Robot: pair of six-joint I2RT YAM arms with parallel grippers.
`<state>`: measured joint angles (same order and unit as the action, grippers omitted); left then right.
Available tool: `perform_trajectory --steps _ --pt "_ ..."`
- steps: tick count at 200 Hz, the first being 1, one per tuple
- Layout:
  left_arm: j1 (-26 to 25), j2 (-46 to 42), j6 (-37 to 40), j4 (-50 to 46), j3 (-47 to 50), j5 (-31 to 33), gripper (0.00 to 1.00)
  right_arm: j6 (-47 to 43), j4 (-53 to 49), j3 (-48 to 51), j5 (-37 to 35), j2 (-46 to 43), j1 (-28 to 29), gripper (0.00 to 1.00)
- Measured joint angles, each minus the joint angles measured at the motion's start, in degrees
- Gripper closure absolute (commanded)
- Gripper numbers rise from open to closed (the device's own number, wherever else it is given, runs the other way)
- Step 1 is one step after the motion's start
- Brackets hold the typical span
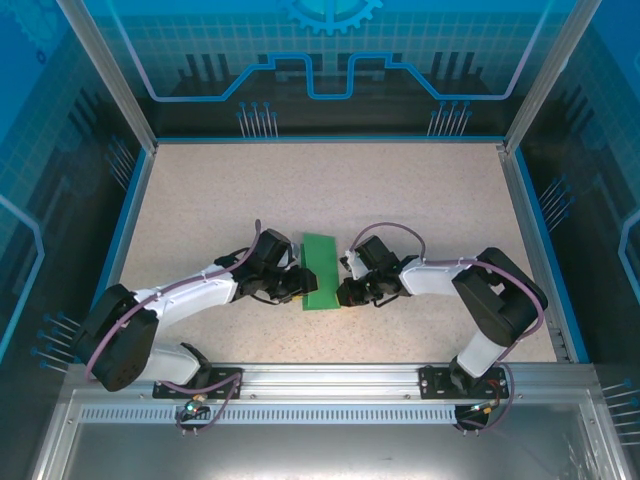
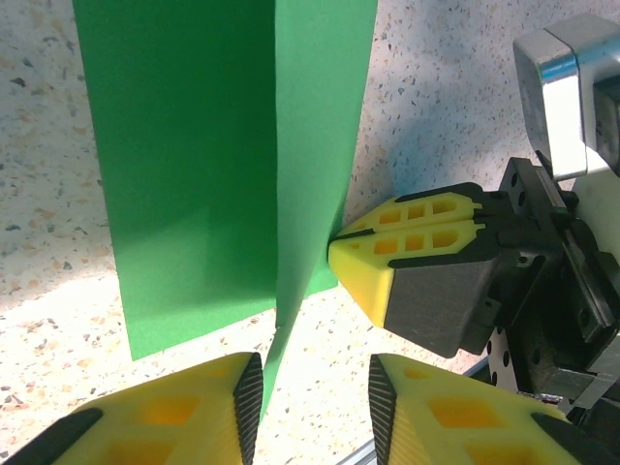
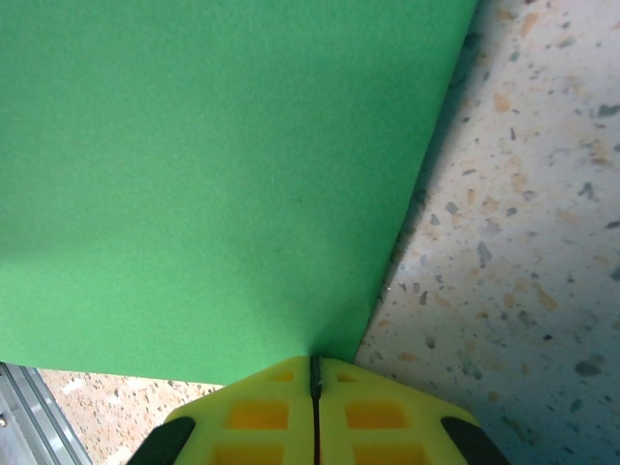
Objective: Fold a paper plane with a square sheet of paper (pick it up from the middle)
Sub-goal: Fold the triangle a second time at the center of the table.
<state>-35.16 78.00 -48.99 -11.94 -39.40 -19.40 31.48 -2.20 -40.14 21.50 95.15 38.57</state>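
Observation:
The square sheet of paper (image 1: 322, 268) is bright green and lies folded in the middle of the table, between my two grippers. In the left wrist view the paper (image 2: 184, 174) has one half flat and a flap standing up along a crease. A thin lower edge of it hangs down beside my left finger pad (image 2: 250, 392). My left gripper (image 2: 315, 407) (image 1: 300, 284) is open, with that edge inside the gap. My right gripper (image 3: 315, 373) (image 1: 343, 292) is shut, its yellow tips (image 2: 349, 257) pinching the corner of the raised paper (image 3: 213, 174).
The speckled table (image 1: 300, 190) stretches beyond the paper towards the back. A metal rail (image 1: 330, 380) runs along the near edge, a strip of bare table away from both grippers. Blue frame walls (image 1: 530, 240) border the sides and back.

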Motion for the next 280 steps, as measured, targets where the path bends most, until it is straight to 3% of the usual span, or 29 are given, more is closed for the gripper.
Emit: perform_trajectory --steps 177,280 --pt "-4.74 -0.13 -0.61 -2.29 1.31 1.44 0.71 0.02 0.59 0.46 -0.04 -0.31 0.00 0.94" --pt "-5.25 -0.11 -0.44 -5.09 1.25 3.23 0.90 0.02 0.79 0.57 -0.04 -0.33 0.00 0.94"
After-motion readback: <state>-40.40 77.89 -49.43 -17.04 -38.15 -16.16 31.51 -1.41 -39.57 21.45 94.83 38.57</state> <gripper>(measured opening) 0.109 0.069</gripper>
